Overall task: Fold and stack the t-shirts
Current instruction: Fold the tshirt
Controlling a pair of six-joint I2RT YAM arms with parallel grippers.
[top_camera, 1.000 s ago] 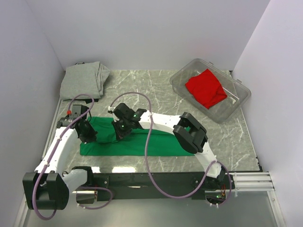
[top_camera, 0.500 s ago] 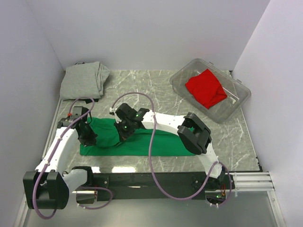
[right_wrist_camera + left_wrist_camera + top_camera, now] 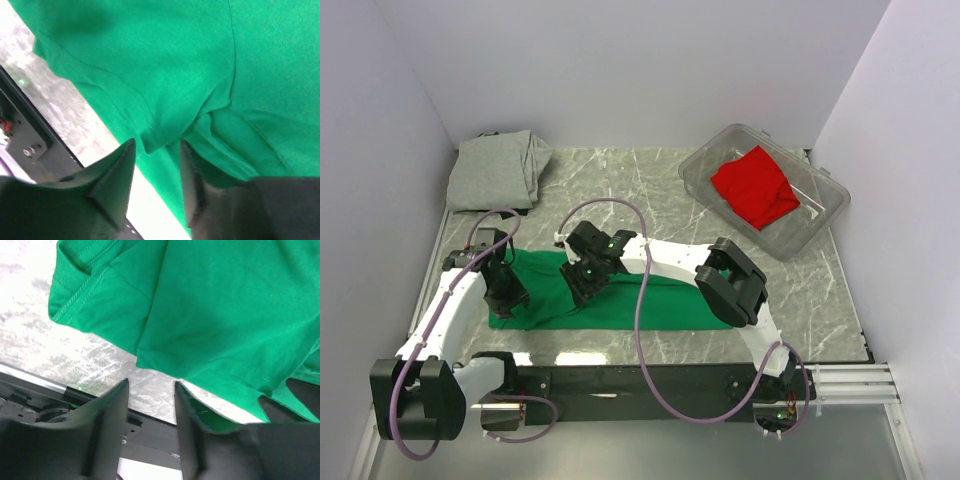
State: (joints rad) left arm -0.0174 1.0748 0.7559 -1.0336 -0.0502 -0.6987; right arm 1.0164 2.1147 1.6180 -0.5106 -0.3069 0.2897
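Beneath left hand [image 3: 150, 385], right hand [image 3: 156, 142], green t-shirt [image 3: 660, 305], rumpled, just below their fingers [image 3: 112, 430].

Left pincer [image 3: 508, 291] and right pincer [image 3: 588, 289] nearer the front, green t-shirt [image 3: 665, 302] newly rumpled between them.

Front t-shirt [image 3: 660, 300] on table [image 3: 620, 190]; 2nd t-shirt [image 3: 498, 168] back-left; 3rd t-shirt [image 3: 752, 187] in bin [image 3: 812, 226] back-right.
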